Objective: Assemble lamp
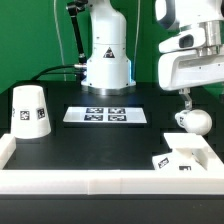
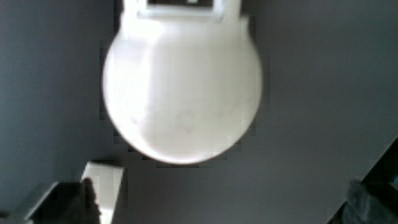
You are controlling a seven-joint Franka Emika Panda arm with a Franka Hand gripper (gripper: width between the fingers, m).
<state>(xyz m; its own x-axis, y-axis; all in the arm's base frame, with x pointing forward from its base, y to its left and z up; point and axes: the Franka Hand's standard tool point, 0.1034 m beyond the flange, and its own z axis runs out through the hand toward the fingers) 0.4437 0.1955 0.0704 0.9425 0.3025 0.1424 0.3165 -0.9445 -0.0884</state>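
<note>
bulb (image 1: 190, 121): white, round, smooth, likely light and slippery | hold: best by the narrow neck | gripper (image 1: 186, 97): jaws wide apart, holding nothing

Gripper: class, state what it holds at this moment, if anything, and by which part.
Nothing is held. The gripper stands open just above the bulb.

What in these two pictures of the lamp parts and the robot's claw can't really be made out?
- Gripper: exterior view, fingers small and light grey against the table; whether they touch the bulb cannot be told.
- Bulb: wrist view, blurred, its neck cut off by the picture's edge.
- Base: exterior view, tag too small to read.
- Shade: exterior view, its far side hidden by itself.
</note>
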